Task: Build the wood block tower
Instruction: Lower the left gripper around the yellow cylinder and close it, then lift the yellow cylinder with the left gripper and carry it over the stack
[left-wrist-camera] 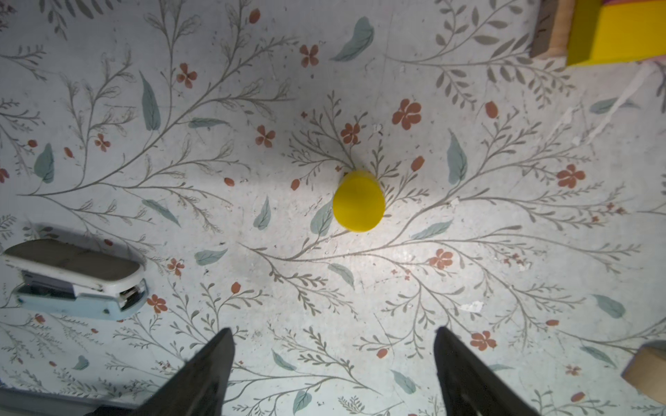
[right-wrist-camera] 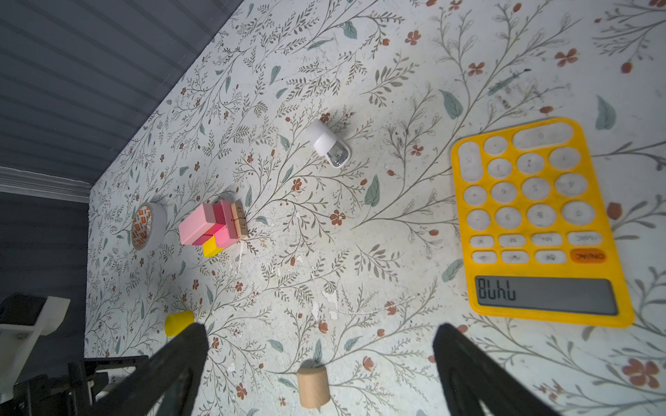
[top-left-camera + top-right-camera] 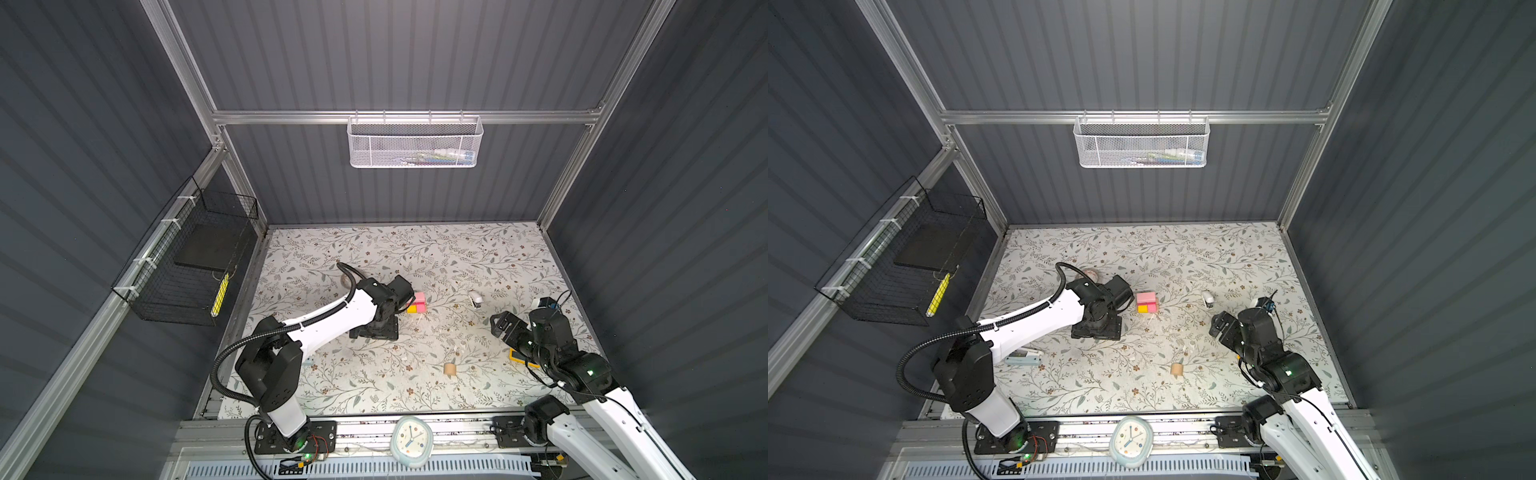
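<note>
The tower [image 3: 417, 302] [image 3: 1146, 302] [image 2: 212, 227] is a low cluster of pink, magenta, yellow and tan wood blocks on the floral mat; its yellow and tan edge [image 1: 612, 32] shows in the left wrist view. A short yellow cylinder [image 1: 358, 201] [image 2: 179, 322] stands upright on the mat. Above it my left gripper [image 1: 333, 333] [image 3: 374, 330] [image 3: 1096, 330] points down, open and empty, hiding it in both top views. A tan cylinder [image 3: 450, 369] [image 3: 1177, 369] [image 2: 312, 385] [image 1: 647, 371] lies on its side. To the right of it hovers my right gripper [image 2: 320, 329] [image 3: 500, 324] [image 3: 1221, 326], open and empty.
A yellow-orange calculator [image 2: 537, 219] [image 3: 519, 357] lies under the right arm. Right of the tower is a small white stapler [image 2: 329, 144] [image 3: 476, 299]. A tape roll [image 2: 146, 225] [image 3: 1090, 274] lies left of the tower. A white and pale blue stapler [image 1: 75, 277] [image 3: 1025, 357] lies under the left arm.
</note>
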`<action>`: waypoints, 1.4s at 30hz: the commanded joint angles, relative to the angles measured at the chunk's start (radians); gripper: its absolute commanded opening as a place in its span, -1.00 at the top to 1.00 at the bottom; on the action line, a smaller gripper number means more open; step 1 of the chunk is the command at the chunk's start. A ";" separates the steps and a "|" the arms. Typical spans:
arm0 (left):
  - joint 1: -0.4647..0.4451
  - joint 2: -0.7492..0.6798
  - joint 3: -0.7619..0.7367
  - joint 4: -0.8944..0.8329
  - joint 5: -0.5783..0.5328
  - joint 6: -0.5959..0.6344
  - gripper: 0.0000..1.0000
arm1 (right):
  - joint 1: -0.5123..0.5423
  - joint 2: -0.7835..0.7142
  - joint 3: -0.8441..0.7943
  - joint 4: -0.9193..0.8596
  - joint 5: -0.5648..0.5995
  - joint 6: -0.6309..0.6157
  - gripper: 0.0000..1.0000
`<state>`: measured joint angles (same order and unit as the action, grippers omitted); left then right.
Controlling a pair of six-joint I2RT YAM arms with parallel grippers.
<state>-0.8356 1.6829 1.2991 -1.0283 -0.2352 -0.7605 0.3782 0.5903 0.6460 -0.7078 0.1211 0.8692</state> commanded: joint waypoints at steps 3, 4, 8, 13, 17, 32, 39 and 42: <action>0.038 0.057 -0.014 0.092 0.061 0.044 -0.61 | -0.004 -0.015 -0.009 -0.002 -0.005 0.011 -0.98; 0.044 0.068 -0.009 0.094 0.064 0.050 -0.58 | -0.005 -0.018 -0.010 -0.004 -0.004 0.012 -0.98; 0.063 0.096 -0.006 0.100 0.066 0.067 -0.46 | -0.004 -0.034 -0.013 -0.010 0.000 0.013 -0.98; 0.096 0.119 -0.024 0.125 0.080 0.070 -0.23 | -0.004 -0.052 -0.015 -0.021 0.013 0.011 -0.99; 0.104 0.137 -0.028 0.139 0.082 0.073 -0.11 | -0.005 -0.052 -0.015 -0.022 0.017 0.013 -0.99; 0.120 0.172 -0.040 0.163 0.100 0.071 0.20 | -0.004 -0.016 -0.005 0.002 -0.004 0.011 -0.98; 0.123 0.183 -0.042 0.165 0.100 0.069 0.23 | -0.004 -0.015 -0.004 0.005 -0.005 0.010 -0.99; 0.124 0.184 -0.041 0.165 0.100 0.069 0.24 | -0.004 -0.017 -0.005 0.007 -0.002 0.009 -0.98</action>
<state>-0.7189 1.8530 1.2663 -0.8577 -0.1467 -0.6987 0.3782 0.5735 0.6407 -0.7044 0.1184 0.8757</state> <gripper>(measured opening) 0.383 0.992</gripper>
